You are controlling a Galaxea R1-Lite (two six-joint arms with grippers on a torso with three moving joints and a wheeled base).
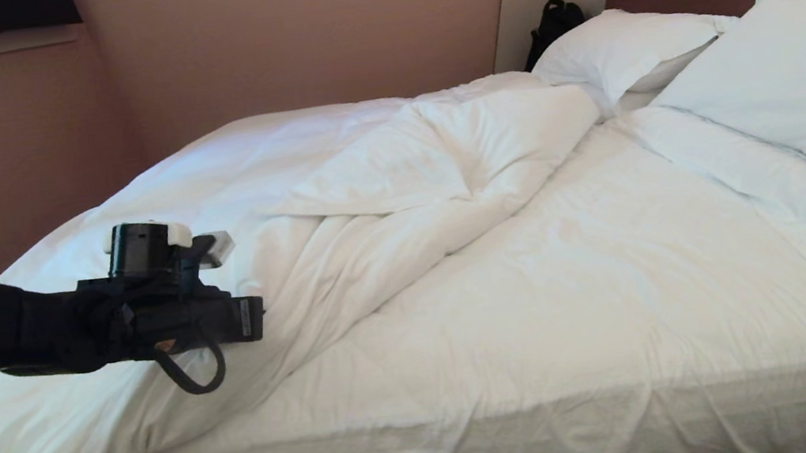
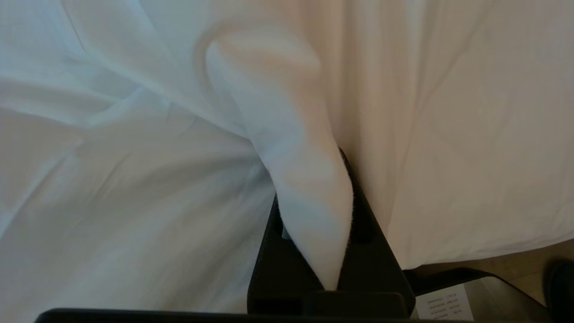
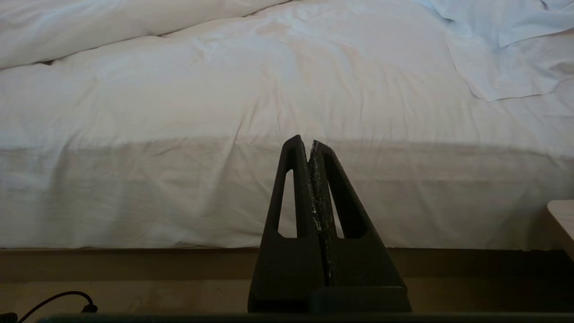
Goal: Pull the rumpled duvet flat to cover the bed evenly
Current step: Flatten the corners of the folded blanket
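Head view: rumpled white duvet (image 1: 396, 179) bunched leftward, a fold between left gripper (image 2: 314, 215) jaws.

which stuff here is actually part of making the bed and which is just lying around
Part of the job:
- duvet, bunched along the bed's far side
- bed, near side uncovered
- left pincer, shut on a fold of the duvet
- right pincer, shut, empty, parked low beside the bed

Just lying about:
- two pillows at the headboard
- black bag behind them

Wrinkled matt cotton duvet (image 1: 368, 208); matt black plastic fingers (image 3: 309, 188).
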